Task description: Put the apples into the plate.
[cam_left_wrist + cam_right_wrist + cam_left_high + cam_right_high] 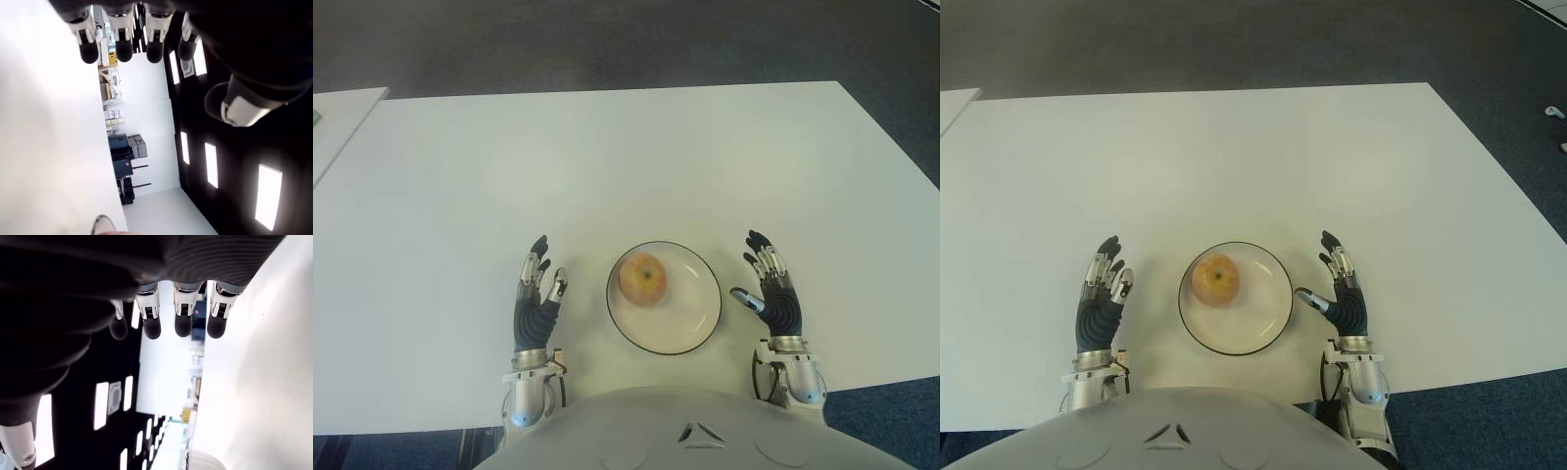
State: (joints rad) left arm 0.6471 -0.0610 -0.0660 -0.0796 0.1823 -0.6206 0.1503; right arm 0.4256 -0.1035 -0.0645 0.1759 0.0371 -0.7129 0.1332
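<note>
1. Closest in, the robot's rounded grey torso (pixel 705 431) fills the bottom of both eye views, overhanging the near edge of the white desk (pixel 607 157).
2. The left hand (pixel 536 294) shows just inside the near edge, left of the plate and apart from it. Its fingers (pixel 122 46) are stretched out straight, slightly spread, and hold nothing; the thumb stands off to the plate side.
3. The right hand (pixel 771 289) shows near the same edge, on the plate's right side. Its fingers (pixel 182 323) are likewise extended and empty, with the thumb tip close to the plate's rim; contact cannot be judged.
4. Between the two hands sits the round white plate (pixel 690 313) with a dark rim, close to the near edge and roughly midway along it.
5. One apple (pixel 642 279), yellow with a reddish blush, lies in the plate, toward its left and far part, stem end up.
6. Beyond the plate the desk runs bare to its far edge.
7. Past the far left corner, a second white table (pixel 337 122) is partly in view.
8. Dark carpeted floor (pixel 607 44) lies behind the far edge.
</note>
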